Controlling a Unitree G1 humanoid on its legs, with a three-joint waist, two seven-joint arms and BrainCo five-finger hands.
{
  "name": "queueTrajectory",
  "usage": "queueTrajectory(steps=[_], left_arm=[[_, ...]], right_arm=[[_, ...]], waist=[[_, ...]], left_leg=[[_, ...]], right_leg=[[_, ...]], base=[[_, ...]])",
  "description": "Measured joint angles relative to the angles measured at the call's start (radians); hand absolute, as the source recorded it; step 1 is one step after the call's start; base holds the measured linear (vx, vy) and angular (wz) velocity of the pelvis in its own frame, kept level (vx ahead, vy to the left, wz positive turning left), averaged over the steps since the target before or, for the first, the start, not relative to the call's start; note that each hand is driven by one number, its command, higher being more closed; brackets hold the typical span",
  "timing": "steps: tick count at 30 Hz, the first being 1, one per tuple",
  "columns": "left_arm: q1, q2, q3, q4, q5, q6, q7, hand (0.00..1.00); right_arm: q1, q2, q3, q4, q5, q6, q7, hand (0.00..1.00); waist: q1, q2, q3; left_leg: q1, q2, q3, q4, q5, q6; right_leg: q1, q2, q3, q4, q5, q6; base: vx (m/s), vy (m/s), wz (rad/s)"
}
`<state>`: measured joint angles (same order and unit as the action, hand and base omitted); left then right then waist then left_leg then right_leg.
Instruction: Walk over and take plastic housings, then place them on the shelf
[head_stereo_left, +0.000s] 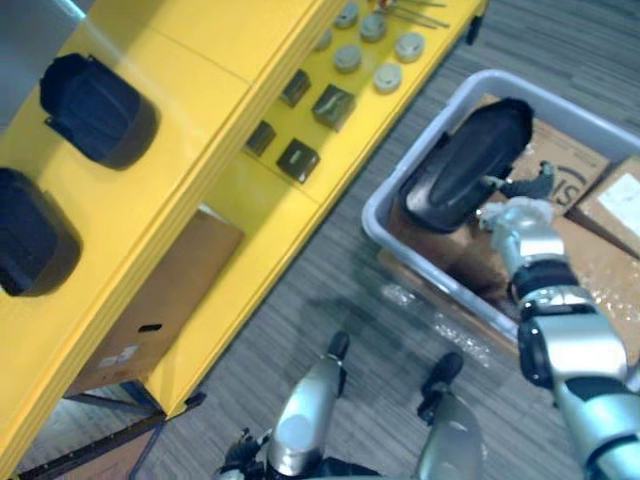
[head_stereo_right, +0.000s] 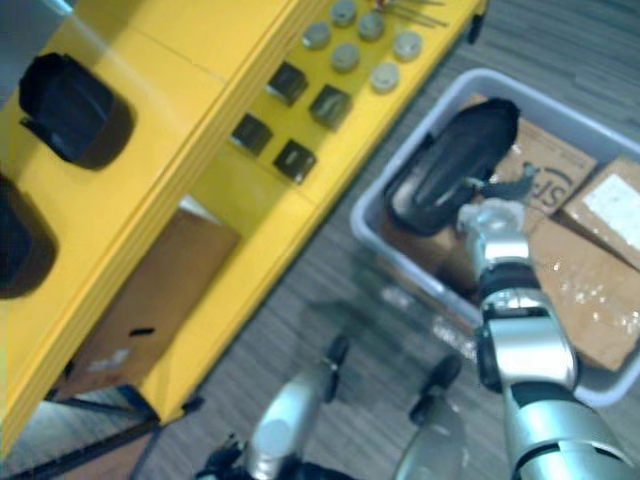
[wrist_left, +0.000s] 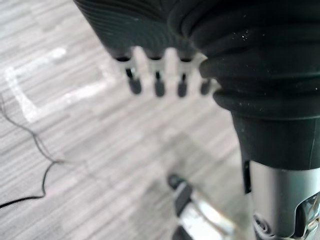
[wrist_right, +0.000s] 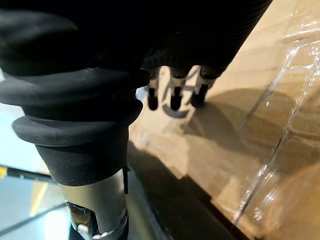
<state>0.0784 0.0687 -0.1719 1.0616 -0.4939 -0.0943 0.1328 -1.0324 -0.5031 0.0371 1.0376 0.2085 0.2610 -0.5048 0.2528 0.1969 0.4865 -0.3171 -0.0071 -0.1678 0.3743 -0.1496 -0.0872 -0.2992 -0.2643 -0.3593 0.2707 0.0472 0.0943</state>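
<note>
Inside the rim of the grey bin (head_stereo_left: 425, 272) — right hand (head_stereo_left: 520, 218), fingers (wrist_right: 174, 97) straight, beside the tilted housing (head_stereo_left: 465, 165).

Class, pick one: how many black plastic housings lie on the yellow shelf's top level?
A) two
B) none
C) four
A: one housing and a second housing lie side by side on top of the yellow shelf.
</note>
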Motion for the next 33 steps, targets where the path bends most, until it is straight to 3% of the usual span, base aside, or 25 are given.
queueTrajectory(steps=[11,17,21,27,31,33], left_arm=[[-0.023,-0.003,-0.004,0.022,-0.019,0.001,-0.02,0.0],[-0.024,-0.003,-0.003,0.019,-0.018,0.0,-0.026,0.0],[-0.023,-0.012,-0.005,0.018,-0.009,-0.026,-0.027,0.0],[-0.022,-0.003,-0.015,-0.031,-0.008,-0.096,-0.025,0.0],[-0.043,0.029,-0.08,-0.196,-0.011,-0.158,0.0,0.0],[-0.05,0.04,-0.097,-0.266,-0.018,-0.162,0.011,0.0]], right_arm=[[-0.013,-0.093,0.003,0.048,-0.037,0.158,0.023,1.0],[-0.014,-0.095,0.001,0.048,-0.077,0.197,0.023,1.0],[-0.014,-0.102,0.003,0.056,-0.124,0.21,0.033,1.0],[-0.012,-0.096,0.017,0.089,-0.245,0.191,0.049,1.0],[-0.013,-0.141,0.088,0.089,-0.353,0.106,0.047,1.0],[-0.013,-0.152,0.101,0.089,-0.371,0.087,0.043,1.0]], waist=[[0.033,0.009,-0.006],[0.038,0.014,-0.011],[0.04,0.028,-0.022],[0.034,0.029,-0.022],[0.02,0.026,-0.023],[0.009,0.025,-0.023]], left_leg=[[-0.032,-0.006,-0.039,-0.019,0.031,-0.011],[-0.028,-0.006,-0.047,-0.026,0.036,-0.016],[-0.021,-0.006,-0.046,-0.04,0.043,-0.017],[-0.018,-0.005,-0.047,-0.051,0.051,-0.018],[-0.022,0.004,-0.044,-0.039,0.051,-0.018],[-0.026,0.006,-0.043,-0.029,0.051,-0.018]], right_leg=[[-0.031,-0.019,-0.039,0.037,-0.014,-0.017],[-0.033,-0.027,-0.049,0.065,-0.034,-0.018],[-0.033,-0.029,-0.049,0.065,-0.034,-0.018],[-0.03,-0.028,-0.051,0.053,-0.032,-0.017],[-0.005,0.0,-0.052,-0.005,0.01,-0.016],[0.005,0.006,-0.052,-0.027,0.024,-0.016]], base=[[-0.03,0.001,0.1],[0.0,-0.007,0.07],[0.0,0.0,0.0],[0.0,0.0,0.0],[0.0,0.023,-0.05],[-0.01,0.02,-0.02]])
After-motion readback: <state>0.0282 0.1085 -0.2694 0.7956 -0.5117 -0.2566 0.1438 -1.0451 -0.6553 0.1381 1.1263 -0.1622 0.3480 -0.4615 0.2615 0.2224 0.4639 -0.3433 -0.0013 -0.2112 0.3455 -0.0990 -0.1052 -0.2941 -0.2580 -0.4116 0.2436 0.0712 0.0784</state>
